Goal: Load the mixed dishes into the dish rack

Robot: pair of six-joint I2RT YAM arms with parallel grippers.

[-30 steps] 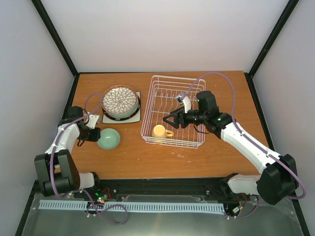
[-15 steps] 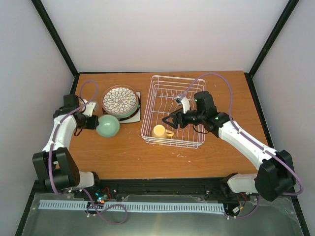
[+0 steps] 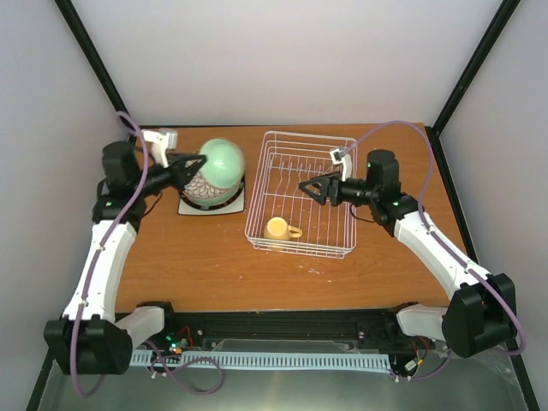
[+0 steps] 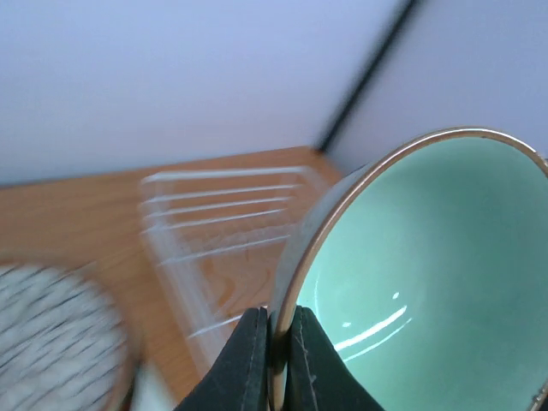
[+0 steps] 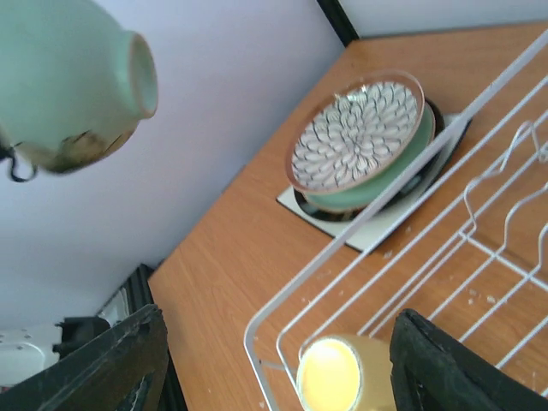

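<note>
My left gripper (image 3: 195, 162) is shut on the rim of the mint-green bowl (image 3: 222, 163), holding it on its side in the air above the plate stack. In the left wrist view both fingers (image 4: 248, 364) pinch the bowl's rim (image 4: 428, 274). The white petal-patterned plate (image 3: 204, 187) tops the stack, which rests on a square white plate (image 3: 188, 206). The yellow mug (image 3: 277, 229) lies inside the dish rack (image 3: 342, 193) at its near left corner. My right gripper (image 3: 306, 187) hangs open over the rack's middle, empty. The right wrist view shows the mug (image 5: 336, 378) below and the bowl (image 5: 68, 86) aloft.
The dish rack's upright prongs (image 3: 295, 169) run along its far half. The plate stack sits just left of the rack's left wall. Black frame posts (image 3: 94, 64) rise at the table's back corners. Bare wood (image 3: 205, 265) lies between the arms' bases and the rack.
My left arm has lifted the bowl off the table and swung it up and to the right, over the plate stack. My right gripper has drawn back and up from the mug.
</note>
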